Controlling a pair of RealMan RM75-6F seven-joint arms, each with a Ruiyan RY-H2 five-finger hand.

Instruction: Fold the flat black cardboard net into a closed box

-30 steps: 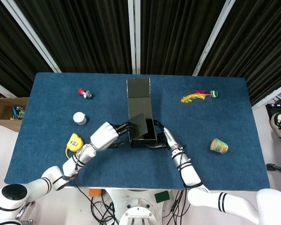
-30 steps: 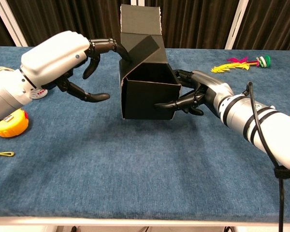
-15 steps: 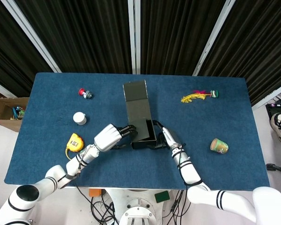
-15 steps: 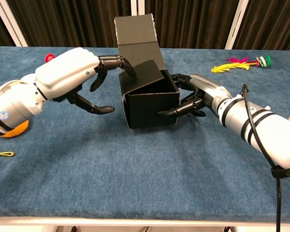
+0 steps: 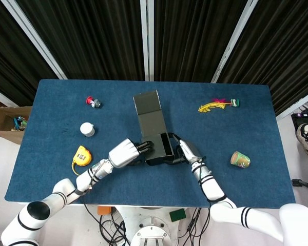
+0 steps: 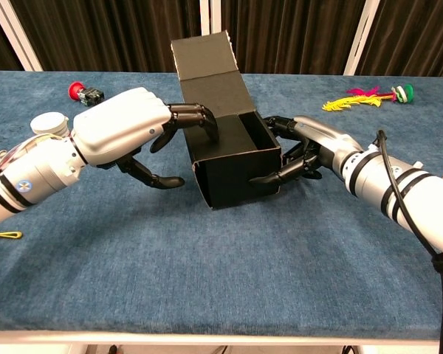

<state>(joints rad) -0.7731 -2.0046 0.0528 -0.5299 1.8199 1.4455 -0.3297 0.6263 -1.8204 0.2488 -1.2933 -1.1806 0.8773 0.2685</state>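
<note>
The black cardboard box (image 5: 157, 137) (image 6: 232, 166) stands mid-table, partly folded, its top open. Its long lid panel (image 6: 204, 57) rises from the back wall and leans away. My left hand (image 5: 126, 152) (image 6: 129, 131) is at the box's left side. Its fingers (image 6: 196, 116) curl over the left wall onto the side flap, which lies folded inward, and its thumb reaches out low beside the box. My right hand (image 5: 188, 151) (image 6: 306, 147) rests against the right wall with spread fingers, its thumb lying on the front face near the corner. Neither hand encloses anything.
A yellow tape measure (image 5: 82, 154) lies left of my left arm. A white cap (image 5: 87, 129) (image 6: 47, 122) and a red toy (image 5: 94, 101) (image 6: 84, 93) sit at the far left. A feather toy (image 5: 218, 105) (image 6: 369, 94) and a tipped cup (image 5: 240, 159) lie on the right.
The left side flap went from slanting up to lying inside the box under my left fingers. The box turned slightly and slid nearer, and the lid leaned further back. My right hand stayed on the right wall.
</note>
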